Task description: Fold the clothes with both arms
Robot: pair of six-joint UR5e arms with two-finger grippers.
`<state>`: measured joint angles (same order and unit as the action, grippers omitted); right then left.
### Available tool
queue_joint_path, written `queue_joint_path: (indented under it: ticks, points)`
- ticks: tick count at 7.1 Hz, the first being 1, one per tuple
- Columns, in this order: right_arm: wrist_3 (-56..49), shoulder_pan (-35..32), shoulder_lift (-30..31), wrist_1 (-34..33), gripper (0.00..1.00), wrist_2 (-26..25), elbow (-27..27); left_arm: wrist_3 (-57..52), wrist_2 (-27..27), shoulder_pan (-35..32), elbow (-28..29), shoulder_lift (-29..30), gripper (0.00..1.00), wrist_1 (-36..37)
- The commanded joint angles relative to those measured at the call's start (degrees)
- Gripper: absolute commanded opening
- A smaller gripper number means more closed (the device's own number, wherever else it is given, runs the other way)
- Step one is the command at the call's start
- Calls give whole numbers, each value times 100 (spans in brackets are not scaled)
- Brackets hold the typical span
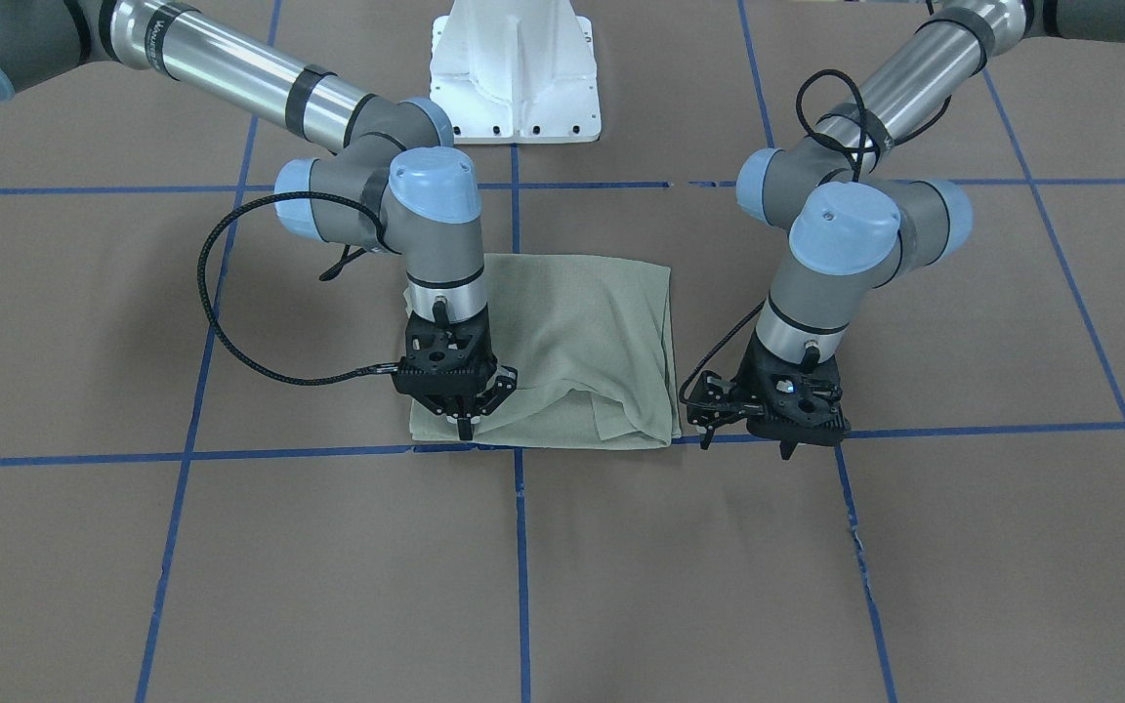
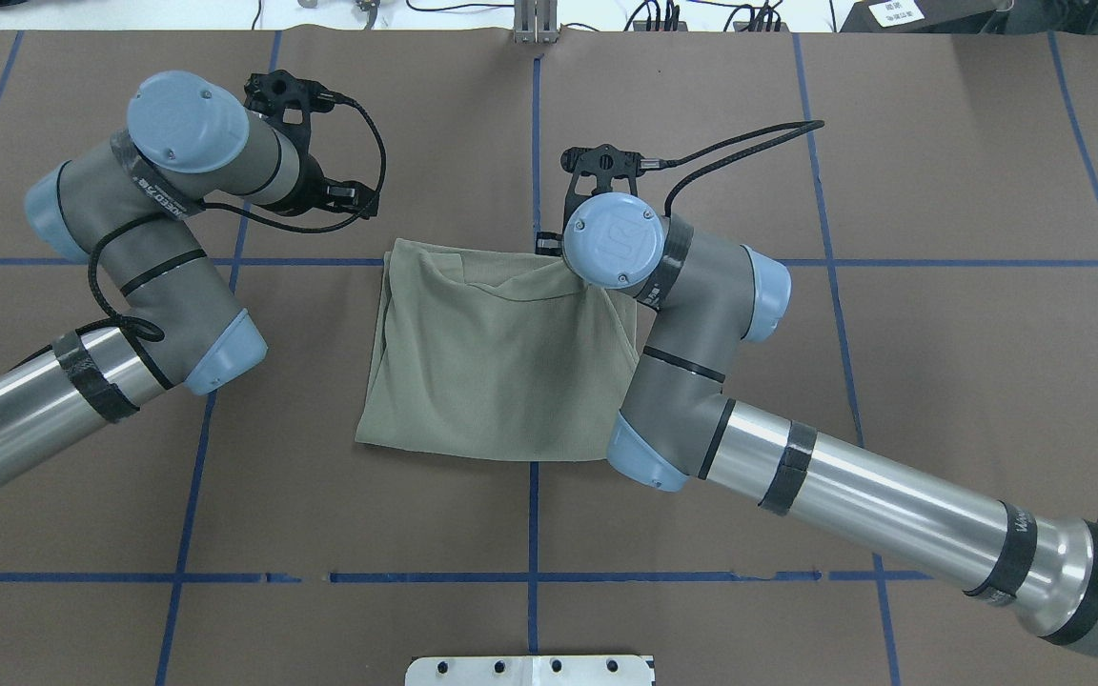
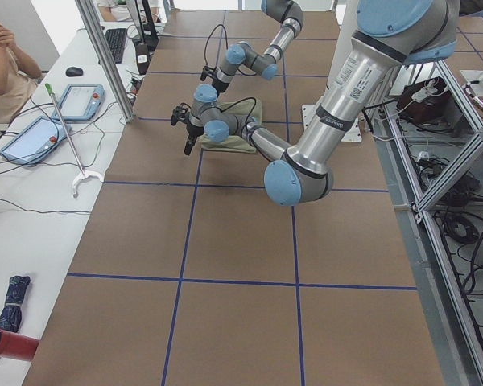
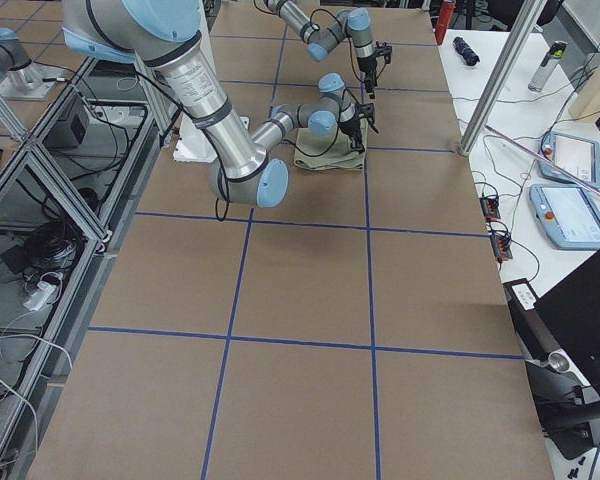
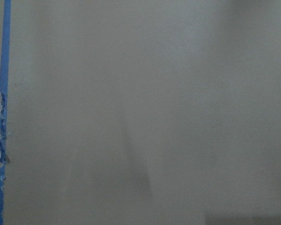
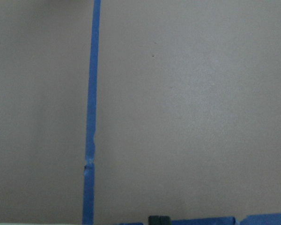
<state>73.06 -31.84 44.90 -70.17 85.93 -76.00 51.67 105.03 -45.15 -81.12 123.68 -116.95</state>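
The sage-green shirt [image 1: 572, 332] lies folded into a rough rectangle at the centre of the brown table [image 1: 328, 566], just in front of the white pedestal base [image 1: 516, 78]. Its edge farthest from the robot runs along a line of the blue tape [image 1: 279, 455] grid. A loose fold bulges at the corner of that edge on the robot's left side. The right gripper [image 1: 465, 422] points down at a slant over the corner of the same edge on the robot's right. Its fingers are drawn together, with the tips meeting at the cloth. The views do not confirm whether fabric is pinched between them. In the overhead view the shirt [image 2: 492, 362] rises slightly toward the right wrist at this corner. The right wrist camera shows bare table, tape, and the closed dark fingertips at the lower edge of its frame. The left gripper [image 1: 787, 447] points down just beside the shirt's left-hand edge, clear of the cloth and over the tape line. Its fingers are apart, and its wrist camera shows only table and tape.
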Motion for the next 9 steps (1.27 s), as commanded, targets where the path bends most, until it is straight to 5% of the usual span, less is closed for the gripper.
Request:
queue_joint_path:
  ticks: [1,3,4,5,6,9]
  points:
    - [-11,-129,306,-6,0,3,-176,1,0,6,9,-115,100,-291]
    - [-37,-138,799,-6,0,-41,-590,-7,0,6,9,-142,100,-337]
    - [-81,-103,740,-6,16,-84,-548,-34,0,6,9,-142,100,-337]
    - [-316,-77,713,-6,99,-85,-521,-43,0,6,0,-142,100,-337]
    - [-614,-146,669,-23,100,-7,-556,-60,9,6,0,-142,100,-337]
    - [-1876,-1443,756,-880,100,2247,-1019,-209,183,-186,-655,-701,100,-171]
